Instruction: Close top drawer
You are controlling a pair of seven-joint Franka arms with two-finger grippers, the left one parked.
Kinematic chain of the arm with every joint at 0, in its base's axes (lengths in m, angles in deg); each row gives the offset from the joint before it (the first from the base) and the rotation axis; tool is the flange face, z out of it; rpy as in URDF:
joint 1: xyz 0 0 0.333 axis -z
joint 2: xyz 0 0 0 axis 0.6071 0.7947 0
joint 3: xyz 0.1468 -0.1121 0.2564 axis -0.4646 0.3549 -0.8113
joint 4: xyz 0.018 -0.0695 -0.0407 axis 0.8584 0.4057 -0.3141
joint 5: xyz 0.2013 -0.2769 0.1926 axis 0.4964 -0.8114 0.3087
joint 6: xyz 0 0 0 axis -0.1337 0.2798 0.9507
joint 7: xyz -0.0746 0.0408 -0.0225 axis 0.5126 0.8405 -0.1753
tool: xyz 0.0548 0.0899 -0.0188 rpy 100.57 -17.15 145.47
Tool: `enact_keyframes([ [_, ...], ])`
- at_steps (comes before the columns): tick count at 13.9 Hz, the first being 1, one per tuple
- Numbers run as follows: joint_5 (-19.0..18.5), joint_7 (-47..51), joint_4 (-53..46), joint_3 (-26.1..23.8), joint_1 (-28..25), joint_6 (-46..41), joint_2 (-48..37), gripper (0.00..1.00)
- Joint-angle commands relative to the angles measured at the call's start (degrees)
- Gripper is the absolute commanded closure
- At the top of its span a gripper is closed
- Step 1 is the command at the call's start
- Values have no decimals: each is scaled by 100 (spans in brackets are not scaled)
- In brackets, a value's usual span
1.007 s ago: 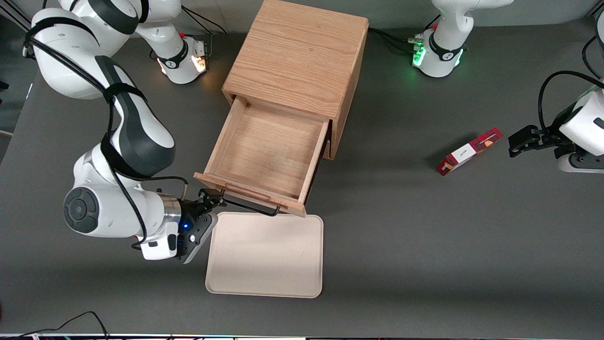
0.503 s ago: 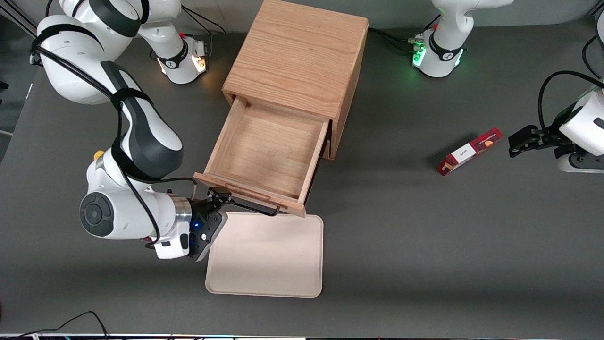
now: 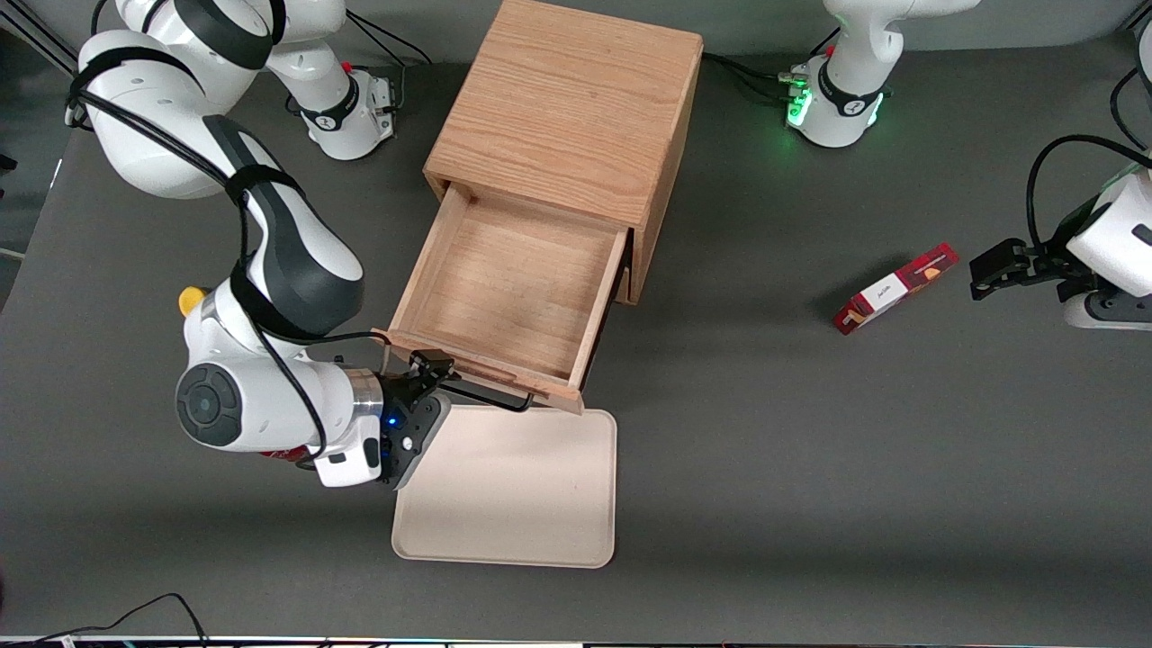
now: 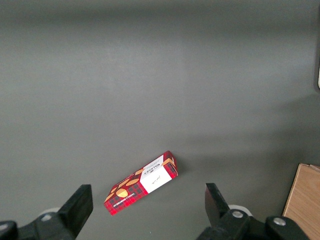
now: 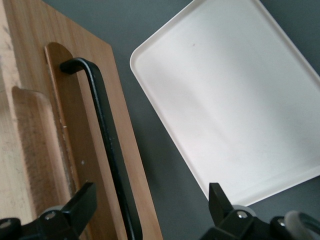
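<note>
Nearest the front camera, a pale tray (image 3: 506, 486) lies flat on the grey bench (image 3: 810, 468). Just above its edge, the pincer (image 3: 436, 375) has slid closer along the drawer front in the last second, and now sits by the thin black handle (image 5: 107, 145). Its fingers (image 5: 82, 202) are spread wide, one on each side of the handle, holding nothing. The top drawer (image 3: 504, 288) still sticks all the way out of the wooden cabinet (image 3: 567, 108), so the push has not started. A red box (image 3: 893, 289) lies toward the parked arm's end.
</note>
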Motion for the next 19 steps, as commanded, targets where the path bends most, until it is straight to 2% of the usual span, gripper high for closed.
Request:
enact_keyframes([
  [1,-136,-46,-60,-80,-37,-50,120,0],
  [11,-171,42,246,-71,-46,55,155,0],
  [19,-163,208,1089,-1,-55,318,-459,0],
])
